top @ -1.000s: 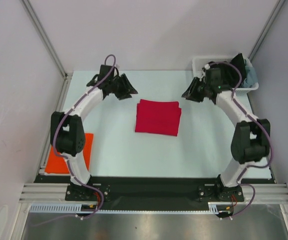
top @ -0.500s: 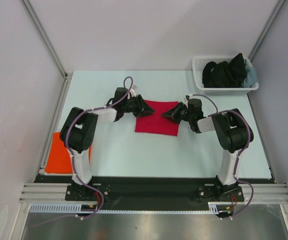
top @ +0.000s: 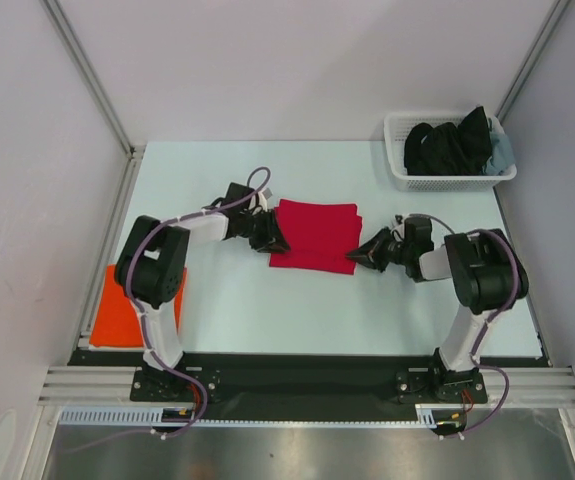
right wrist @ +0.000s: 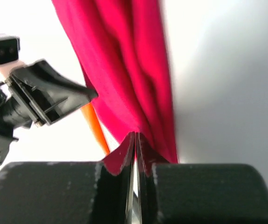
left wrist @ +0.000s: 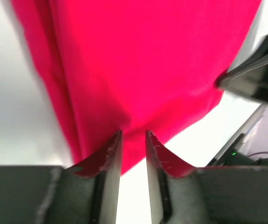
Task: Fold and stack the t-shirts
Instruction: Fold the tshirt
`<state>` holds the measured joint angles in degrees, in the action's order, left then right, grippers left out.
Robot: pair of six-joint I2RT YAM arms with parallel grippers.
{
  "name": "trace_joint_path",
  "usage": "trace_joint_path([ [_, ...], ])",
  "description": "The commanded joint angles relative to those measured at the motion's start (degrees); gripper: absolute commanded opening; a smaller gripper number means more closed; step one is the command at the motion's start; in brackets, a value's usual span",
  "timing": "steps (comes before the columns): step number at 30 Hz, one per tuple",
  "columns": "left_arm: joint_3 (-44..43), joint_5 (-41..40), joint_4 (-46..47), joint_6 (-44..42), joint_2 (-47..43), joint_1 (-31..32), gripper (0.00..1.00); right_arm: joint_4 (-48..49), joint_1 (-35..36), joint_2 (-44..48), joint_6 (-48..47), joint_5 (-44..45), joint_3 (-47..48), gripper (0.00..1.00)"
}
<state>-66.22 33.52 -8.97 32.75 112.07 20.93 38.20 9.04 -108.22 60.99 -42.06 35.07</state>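
The crimson red t-shirt (top: 314,234) lies folded in the middle of the table. My left gripper (top: 275,243) is low at its near left corner. In the left wrist view the gripper (left wrist: 134,136) has its jaws a narrow gap apart, with the red cloth (left wrist: 138,70) between the tips. My right gripper (top: 363,257) is at the near right corner. In the right wrist view the gripper (right wrist: 135,135) is pressed almost shut on the red shirt's (right wrist: 124,70) edge. The orange t-shirt (top: 115,312) lies folded at the table's left edge, partly under the left arm.
A white lattice basket (top: 403,172) with dark clothes stands at the back right corner. Grey walls close in the table on both sides. An orange strip (right wrist: 96,126) of the other shirt shows beyond the red cloth in the right wrist view.
Both arms came down from the back of the table to the red shirt, then moved apart to its near corners. The shirt lies where it was.
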Motion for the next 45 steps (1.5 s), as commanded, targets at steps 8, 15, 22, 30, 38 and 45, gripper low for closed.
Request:
trace_joint_path([
  [8,1.25,1.27,3.75,5.37,-9.69,5.96,0.36,-20.37,7.56,5.85,-8.56,0.41,17.04,0.08],
  [15,5.82,-0.55,7.13,8.55,-2.65,4.39,0.32,-0.93,9.51,-4.71,0.36,-1.88,10.40,0.08],
  [22,9.98,-3.81,-0.84,-0.05,-5.98,1.84,0.32,-12.67,-1.28,5.02,-12.89,-4.00,3.06,0.08],
  [30,-5.05,1.90,1.30,5.01,-6.54,0.17,0.45,-21.15,-1.13,4.19,-10.73,-3.65,20.72,0.08],
  [38,-16.13,4.81,18.02,19.97,12.52,-3.70,0.44,0.45,2.30,-11.82,4.99,6.37,27.52,0.08],
  [45,-19.29,1.90,21.02,21.57,21.61,-6.07,0.43,6.57,-3.04,-15.44,5.29,14.46,22.42,0.08],
])
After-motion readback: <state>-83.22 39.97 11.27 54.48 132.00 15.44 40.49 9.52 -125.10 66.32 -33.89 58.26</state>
